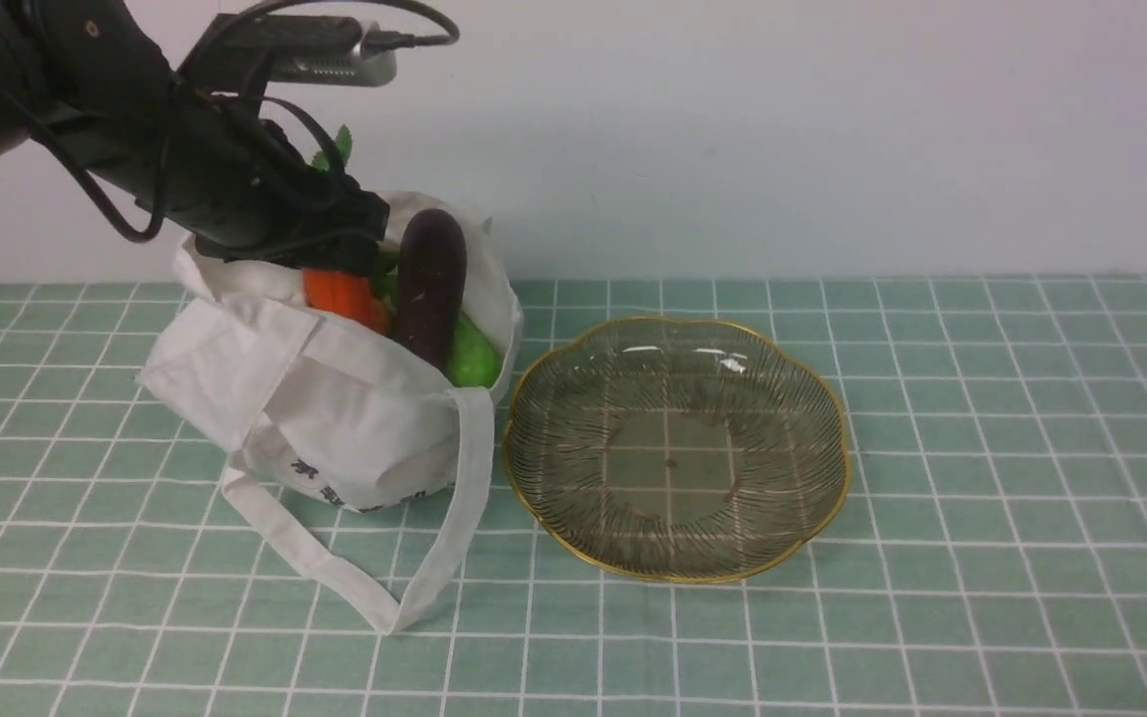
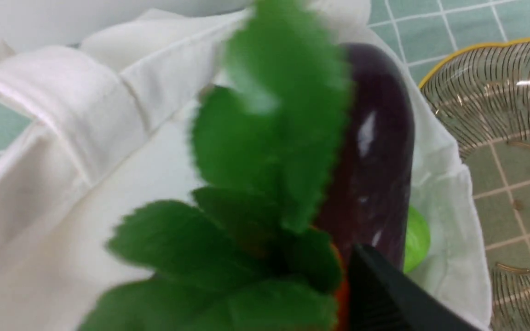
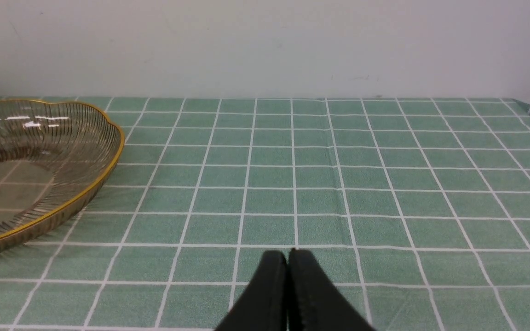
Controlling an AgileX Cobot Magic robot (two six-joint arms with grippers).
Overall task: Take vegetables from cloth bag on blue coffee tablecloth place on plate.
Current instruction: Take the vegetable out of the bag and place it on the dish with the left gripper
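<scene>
The white cloth bag (image 1: 335, 408) slumps on the tablecloth (image 1: 982, 498) left of the empty glass plate (image 1: 678, 578). An orange carrot (image 1: 340, 294), a dark purple eggplant (image 1: 429, 284) and a bright green vegetable (image 1: 474, 358) stick out of its mouth. My left gripper (image 1: 359, 249) is down at the bag's mouth, right on the carrot's top. In the left wrist view the carrot's leaves (image 2: 269, 151) fill the frame and only one black finger (image 2: 384, 294) shows, between the carrot and the eggplant (image 2: 375, 151). My right gripper (image 3: 288, 255) hovers shut over bare cloth.
One of the bag's strap handles (image 1: 434, 558) trails forward over the cloth toward me. A pale wall runs along the table's far edge. The plate's gold rim (image 3: 85, 193) lies to one side of the right gripper.
</scene>
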